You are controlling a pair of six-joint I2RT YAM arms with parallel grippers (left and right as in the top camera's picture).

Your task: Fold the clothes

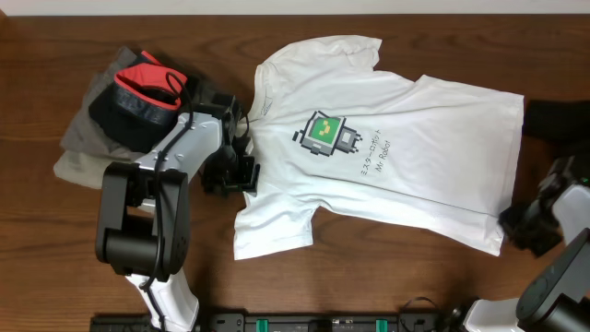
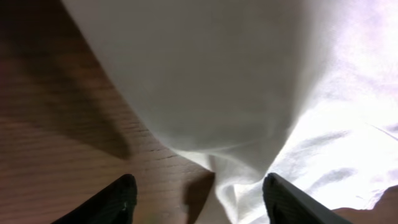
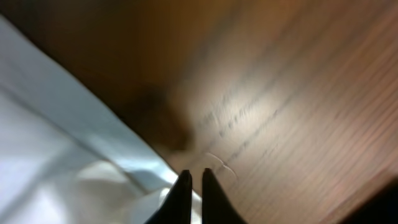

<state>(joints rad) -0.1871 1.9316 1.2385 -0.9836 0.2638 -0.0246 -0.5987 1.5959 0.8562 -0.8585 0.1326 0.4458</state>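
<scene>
A large white T-shirt (image 1: 433, 138) lies spread flat on the wooden table, its green-and-black square print (image 1: 324, 134) facing up with dark lettering beside it. My left gripper (image 1: 241, 173) is at the shirt's left edge by the sleeve. In the left wrist view its fingers (image 2: 199, 182) are open, with a raised fold of the white fabric (image 2: 217, 74) between them. My right gripper (image 1: 513, 221) is at the shirt's lower right hem corner. In the right wrist view its fingers (image 3: 193, 173) are pressed together over the edge of the fabric (image 3: 56, 155), which bunches beside them.
A pile of other garments (image 1: 101, 129), grey-olive with a black and red item (image 1: 143, 92) on top, lies at the back left next to the left arm. A dark object (image 1: 558, 115) sits at the right edge. Bare wood (image 3: 298, 93) lies right of the hem.
</scene>
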